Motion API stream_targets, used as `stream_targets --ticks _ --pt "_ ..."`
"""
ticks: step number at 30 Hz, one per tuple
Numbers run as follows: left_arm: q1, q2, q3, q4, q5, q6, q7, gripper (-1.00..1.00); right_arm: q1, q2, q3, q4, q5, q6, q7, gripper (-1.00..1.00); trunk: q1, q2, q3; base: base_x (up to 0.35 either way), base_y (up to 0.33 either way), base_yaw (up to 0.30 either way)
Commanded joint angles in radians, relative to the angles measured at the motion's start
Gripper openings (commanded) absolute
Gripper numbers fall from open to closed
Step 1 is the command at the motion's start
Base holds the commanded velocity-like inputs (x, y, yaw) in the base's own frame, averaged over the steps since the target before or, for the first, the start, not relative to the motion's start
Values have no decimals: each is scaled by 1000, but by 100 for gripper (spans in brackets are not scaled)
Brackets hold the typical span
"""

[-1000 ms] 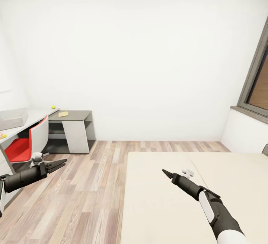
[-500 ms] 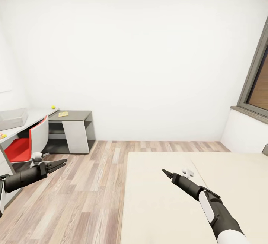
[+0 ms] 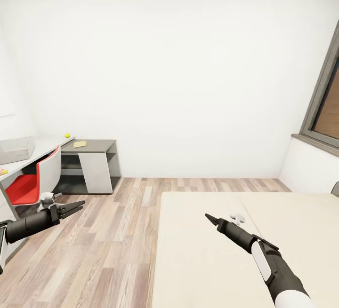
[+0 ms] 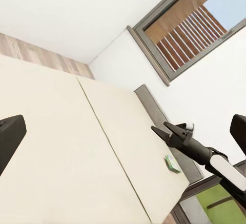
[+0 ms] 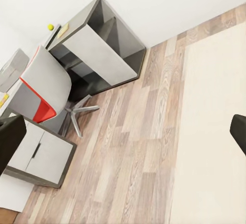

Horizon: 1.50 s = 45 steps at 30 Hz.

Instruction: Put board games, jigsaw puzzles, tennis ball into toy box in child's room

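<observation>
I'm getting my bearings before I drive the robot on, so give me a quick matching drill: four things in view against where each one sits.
Things:
1. tennis ball
2. toy box
3. red chair
4. green-and-white board game

Places:
A. tucked in at the table, in front of its pale top
B. on the bed, near the grey headboard
C. on the pale table top, by the wall
D. on the pale table top, near the head view's left edge

Pairs: 1-C, 2-D, 3-A, 4-B
</observation>
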Motion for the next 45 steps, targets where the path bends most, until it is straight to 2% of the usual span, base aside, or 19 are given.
stream_targets --ticks 1,45 --pt "-1 -1 2 -1 -11 10 -9 100 0 0 -2 0 -8 9 2 100 0 -1 0 0 -3 0" --pt "-1 -1 2 -1 -11 10 -9 100 0 0 -2 0 -8 9 2 100 0 -1 0 -4 -8 0"
